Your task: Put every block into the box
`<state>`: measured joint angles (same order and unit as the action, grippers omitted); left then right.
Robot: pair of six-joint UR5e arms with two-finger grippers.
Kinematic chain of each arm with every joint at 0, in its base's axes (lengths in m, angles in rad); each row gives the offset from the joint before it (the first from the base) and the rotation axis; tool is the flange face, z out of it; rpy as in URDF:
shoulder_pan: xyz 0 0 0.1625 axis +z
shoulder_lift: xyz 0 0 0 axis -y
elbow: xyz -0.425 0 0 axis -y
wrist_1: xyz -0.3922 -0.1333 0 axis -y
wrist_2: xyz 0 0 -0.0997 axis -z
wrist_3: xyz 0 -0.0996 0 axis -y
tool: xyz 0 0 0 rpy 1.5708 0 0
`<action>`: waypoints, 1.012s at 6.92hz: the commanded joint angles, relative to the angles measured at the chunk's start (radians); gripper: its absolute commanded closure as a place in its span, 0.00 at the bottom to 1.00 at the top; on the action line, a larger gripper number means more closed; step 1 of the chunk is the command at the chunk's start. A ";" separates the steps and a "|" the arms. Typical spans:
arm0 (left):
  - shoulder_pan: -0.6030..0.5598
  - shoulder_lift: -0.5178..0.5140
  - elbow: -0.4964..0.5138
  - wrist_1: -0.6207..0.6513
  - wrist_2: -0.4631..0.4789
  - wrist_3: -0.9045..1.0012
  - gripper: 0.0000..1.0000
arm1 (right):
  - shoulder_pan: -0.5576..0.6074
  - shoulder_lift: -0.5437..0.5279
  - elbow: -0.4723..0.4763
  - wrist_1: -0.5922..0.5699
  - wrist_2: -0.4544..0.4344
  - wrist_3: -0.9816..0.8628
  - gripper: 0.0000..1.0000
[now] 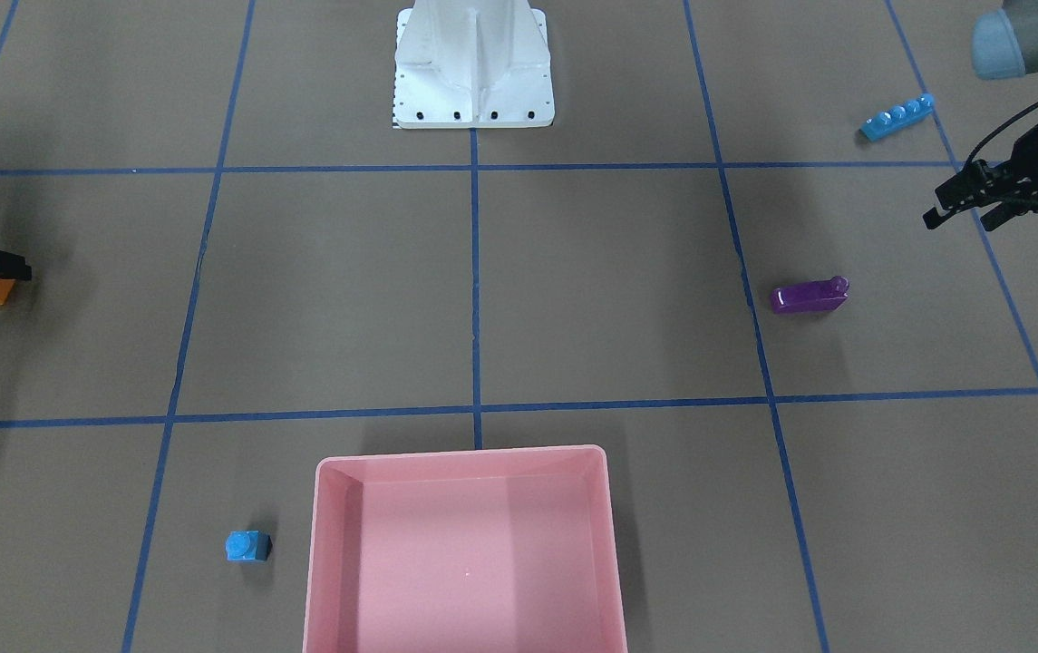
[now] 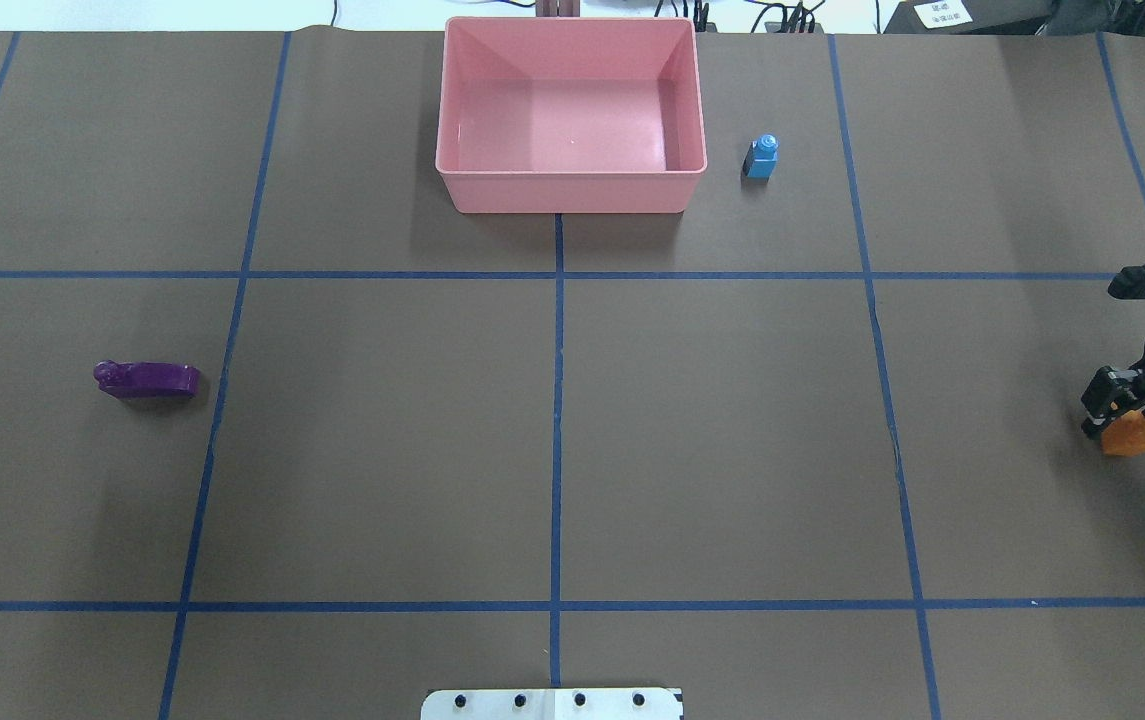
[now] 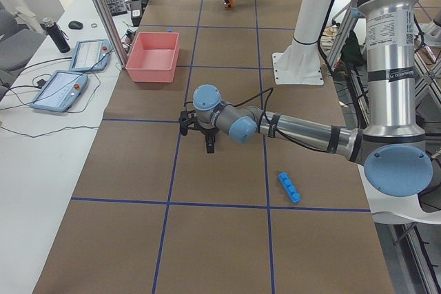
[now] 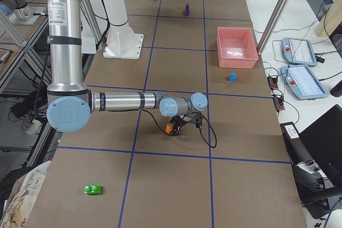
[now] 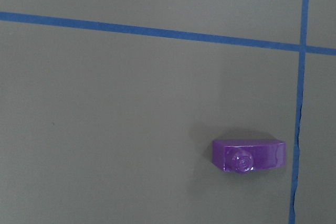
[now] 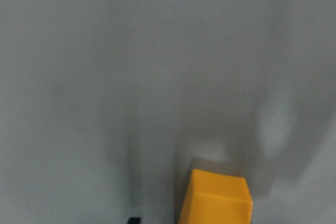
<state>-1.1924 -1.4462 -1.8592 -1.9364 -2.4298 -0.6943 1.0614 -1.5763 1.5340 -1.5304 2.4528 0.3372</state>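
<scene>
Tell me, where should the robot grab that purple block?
Probably pinch the purple block across its narrow width, on its two long flat sides, coming straight down. It lies lengthwise in the open, and its knobbed end looks harder to hold.

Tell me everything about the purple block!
The purple block is shiny plastic, long and low, with one sloped side and one round stud near one end. It lies alone on the brown table beside a blue tape line. Nothing touches it; the left pincer hangs off to one side, apart.
</scene>
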 commanded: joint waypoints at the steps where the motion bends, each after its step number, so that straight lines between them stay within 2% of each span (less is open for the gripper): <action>1: 0.010 -0.002 0.000 0.001 0.000 -0.014 0.00 | -0.008 0.001 0.021 0.001 0.014 0.085 1.00; 2: 0.039 -0.040 0.000 0.001 0.000 -0.145 0.00 | -0.008 0.008 0.094 -0.005 0.018 0.139 1.00; 3: 0.080 -0.072 0.000 0.001 0.009 -0.262 0.00 | -0.005 0.080 0.139 -0.010 0.018 0.293 1.00; 4: 0.114 -0.091 -0.002 0.001 0.064 -0.369 0.00 | -0.003 0.173 0.140 -0.011 0.017 0.410 1.00; 5: 0.150 -0.109 -0.002 0.001 0.069 -0.475 0.00 | -0.001 0.270 0.130 -0.011 0.012 0.477 1.00; 6: 0.177 -0.141 0.000 0.002 0.078 -0.588 0.00 | -0.003 0.432 0.070 -0.002 0.002 0.657 1.00; 7: 0.242 -0.158 0.002 0.007 0.175 -0.717 0.00 | -0.006 0.594 0.011 0.001 -0.096 0.813 1.00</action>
<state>-1.0118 -1.5791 -1.8592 -1.9336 -2.3308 -1.2661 1.0578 -1.1647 1.6070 -1.5344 2.4321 0.9680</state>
